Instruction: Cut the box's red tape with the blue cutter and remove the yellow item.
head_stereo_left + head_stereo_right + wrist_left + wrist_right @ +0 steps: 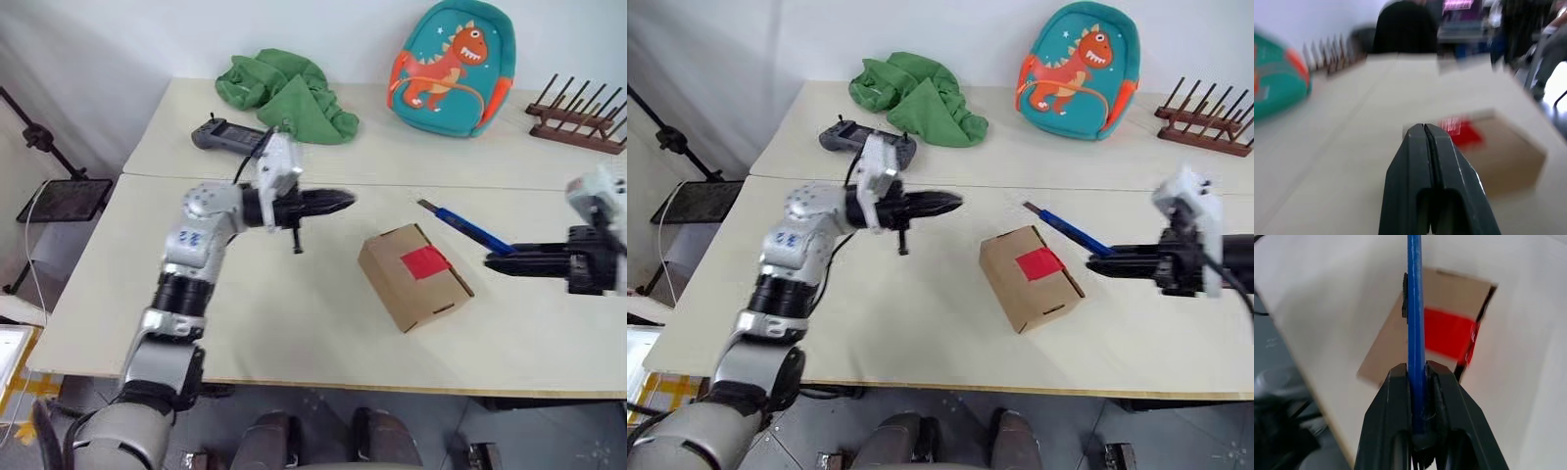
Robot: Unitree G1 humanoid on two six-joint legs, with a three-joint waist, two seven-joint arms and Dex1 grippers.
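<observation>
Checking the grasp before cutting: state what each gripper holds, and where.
Right gripper clamps the blue cutter at its rear end. Left gripper is shut on nothing.

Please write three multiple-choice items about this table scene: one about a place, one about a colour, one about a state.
1. Where does the green cloth lie?
A. beside the backpack at the table's far side
B. on the box
C. under the table

2. What colour is the tape on the box?
A. yellow
B. red
C. black

3. What does the right gripper do?
A. stands open
B. holds the cloth
C. grips the blue cutter

Key: 1 A, the cloth lies left of the backpack; 2 B, a red strip crosses the flaps; 3 C, the fingers clamp the cutter's handle.
</observation>
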